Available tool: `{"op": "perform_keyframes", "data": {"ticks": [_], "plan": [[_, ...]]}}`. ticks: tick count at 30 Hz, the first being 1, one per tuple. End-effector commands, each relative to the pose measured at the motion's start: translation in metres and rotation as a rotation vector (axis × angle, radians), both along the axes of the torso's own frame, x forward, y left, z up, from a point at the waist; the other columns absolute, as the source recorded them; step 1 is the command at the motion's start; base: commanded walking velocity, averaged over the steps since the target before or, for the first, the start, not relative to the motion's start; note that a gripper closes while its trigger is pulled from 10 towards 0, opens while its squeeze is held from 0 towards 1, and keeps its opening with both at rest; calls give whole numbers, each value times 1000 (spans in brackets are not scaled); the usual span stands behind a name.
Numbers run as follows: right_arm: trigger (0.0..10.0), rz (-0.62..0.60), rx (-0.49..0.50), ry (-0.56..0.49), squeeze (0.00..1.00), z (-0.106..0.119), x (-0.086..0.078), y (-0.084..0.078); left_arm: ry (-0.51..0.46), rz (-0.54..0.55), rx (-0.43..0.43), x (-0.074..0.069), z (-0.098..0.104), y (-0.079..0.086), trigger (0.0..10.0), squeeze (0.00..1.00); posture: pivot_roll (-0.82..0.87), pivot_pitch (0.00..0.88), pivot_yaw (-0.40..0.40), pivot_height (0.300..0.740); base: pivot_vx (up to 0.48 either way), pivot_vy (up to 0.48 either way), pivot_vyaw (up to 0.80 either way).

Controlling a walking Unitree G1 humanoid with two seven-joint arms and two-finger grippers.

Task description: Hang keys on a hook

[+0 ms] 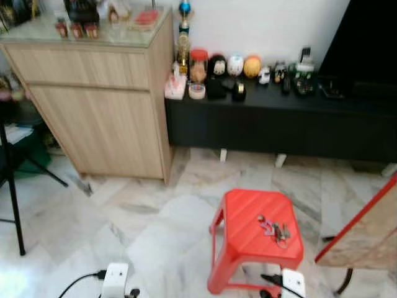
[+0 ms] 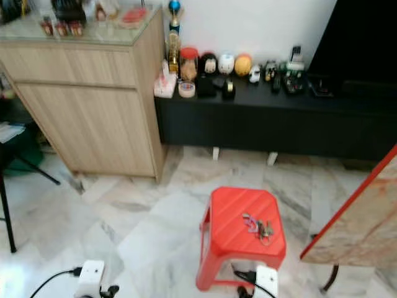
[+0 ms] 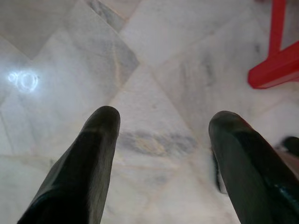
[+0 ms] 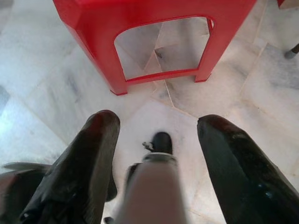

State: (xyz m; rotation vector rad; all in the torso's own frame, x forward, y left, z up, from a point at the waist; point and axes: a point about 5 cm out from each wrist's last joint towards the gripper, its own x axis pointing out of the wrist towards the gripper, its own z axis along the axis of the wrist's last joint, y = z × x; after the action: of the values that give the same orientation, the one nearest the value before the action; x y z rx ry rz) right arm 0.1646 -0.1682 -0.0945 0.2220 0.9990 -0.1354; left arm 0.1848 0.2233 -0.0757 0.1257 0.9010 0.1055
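Observation:
A bunch of keys (image 1: pixel 273 229) with a red tag lies on top of a small red plastic stool (image 1: pixel 245 231) on the marble floor, just ahead and to my right. My right gripper (image 4: pixel 159 119) hangs open beside the stool (image 4: pixel 140 28), its fingers empty and pointing at the floor. My left gripper (image 3: pixel 163 116) also hangs open over bare marble, and one red stool leg (image 3: pixel 275 60) shows off to one side of it. Both grippers are above the level of the keys.
A light wooden cabinet (image 1: pixel 99 105) stands at the back left. Beside it, a low black bench (image 1: pixel 279 127) along the wall carries jars and small toys. A black stand leg (image 1: pixel 13 198) is at far left. A red-edged board (image 1: pixel 366 233) juts in at right.

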Motion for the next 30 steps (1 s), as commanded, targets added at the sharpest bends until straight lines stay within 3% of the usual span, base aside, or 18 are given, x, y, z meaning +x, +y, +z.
{"op": "perform_keyframes", "data": {"ticks": [1, 8, 20, 30], "plan": [[10000, -25, 1, -21, 0, 2, 3, -2, 18, -18, 0, -1, -2, -3, 10000, 0, 10, 6, -35, 740, 0, 0, 0], [10000, -78, -31, -135, 0, 14, 25, -9, -5, 2, -12, -4, 0, 5, 10000, 0, 8, 9, -39, 740, 0, 0, 0], [10000, -86, -36, -324, 0, 36, 57, -10, -14, 3, -36, -1, 0, 0, 10000, 0, 2, 21, -38, 740, 0, 0, 0], [10000, -77, -86, -526, 0, 68, 94, -11, -16, 8, -47, -1, -1, -3, 10000, 0, 4, 22, -39, 740, 249, 0, 0]]}}
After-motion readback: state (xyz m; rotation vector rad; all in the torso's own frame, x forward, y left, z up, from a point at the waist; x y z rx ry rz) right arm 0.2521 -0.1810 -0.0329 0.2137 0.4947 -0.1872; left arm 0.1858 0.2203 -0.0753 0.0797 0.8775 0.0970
